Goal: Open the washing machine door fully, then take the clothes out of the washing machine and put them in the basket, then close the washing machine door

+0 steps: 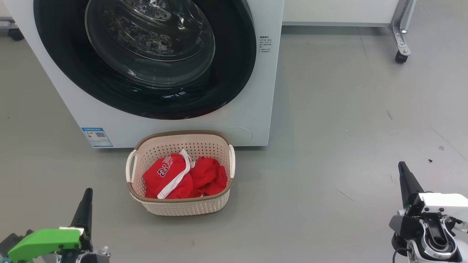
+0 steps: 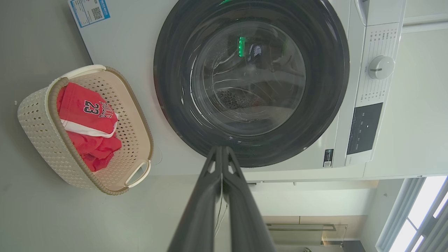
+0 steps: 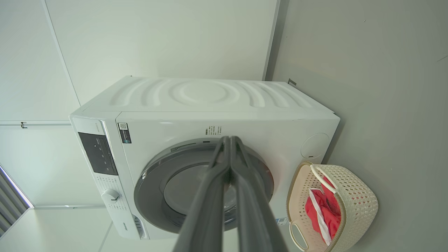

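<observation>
The white washing machine (image 1: 256, 109) stands ahead with its round black door (image 1: 146, 54) flat against the front, closed. Through the glass the steel drum shows no red. On the floor before it, the cream basket (image 1: 182, 209) holds the red clothes (image 1: 175, 177), number 23 on top. My left gripper (image 1: 87, 199) is low at the left, shut and empty. At the lower right my right gripper (image 1: 405, 175) is likewise shut and empty. The left wrist view has the shut fingers (image 2: 221, 149) pointing at the door (image 2: 252, 80). The right wrist view has its gripper (image 3: 230, 140) before the door (image 3: 182, 185).
A metal frame leg on a caster (image 1: 401, 40) stands at the back right. Grey floor stretches to the right of the machine and between the grippers. The machine's dial (image 2: 380, 67) and dark control panel sit beside the door.
</observation>
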Motion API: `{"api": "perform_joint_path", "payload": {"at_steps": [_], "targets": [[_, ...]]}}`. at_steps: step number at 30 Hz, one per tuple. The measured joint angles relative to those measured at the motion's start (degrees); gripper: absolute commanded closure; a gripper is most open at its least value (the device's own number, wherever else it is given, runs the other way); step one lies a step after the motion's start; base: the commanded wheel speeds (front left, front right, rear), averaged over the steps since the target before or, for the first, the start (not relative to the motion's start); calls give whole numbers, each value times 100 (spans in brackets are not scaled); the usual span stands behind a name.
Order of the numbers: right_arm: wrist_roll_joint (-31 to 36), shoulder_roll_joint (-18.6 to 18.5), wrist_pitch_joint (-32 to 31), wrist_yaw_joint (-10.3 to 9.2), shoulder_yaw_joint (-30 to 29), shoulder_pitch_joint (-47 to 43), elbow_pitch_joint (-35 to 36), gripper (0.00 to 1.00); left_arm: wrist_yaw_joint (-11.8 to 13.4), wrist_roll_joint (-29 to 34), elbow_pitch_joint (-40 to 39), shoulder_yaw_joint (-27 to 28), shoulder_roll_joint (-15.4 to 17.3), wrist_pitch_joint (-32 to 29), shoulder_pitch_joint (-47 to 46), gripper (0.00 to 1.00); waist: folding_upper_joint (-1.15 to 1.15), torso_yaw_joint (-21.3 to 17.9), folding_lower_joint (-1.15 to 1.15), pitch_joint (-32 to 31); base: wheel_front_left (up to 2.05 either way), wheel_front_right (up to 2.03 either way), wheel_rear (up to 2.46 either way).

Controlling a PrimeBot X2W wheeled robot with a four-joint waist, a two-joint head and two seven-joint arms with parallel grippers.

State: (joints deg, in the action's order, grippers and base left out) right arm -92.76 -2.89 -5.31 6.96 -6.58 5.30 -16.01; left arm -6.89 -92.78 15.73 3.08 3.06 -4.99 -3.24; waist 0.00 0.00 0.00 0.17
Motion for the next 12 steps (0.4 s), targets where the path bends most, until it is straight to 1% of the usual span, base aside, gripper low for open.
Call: {"api": "perform_joint_path", "payload": {"at_steps": [12], "targets": [[0,0,0,0,-1,0,0,100,0,0,0,3,-1,0,0,100,0,0,0,0,0,0,0]]}}
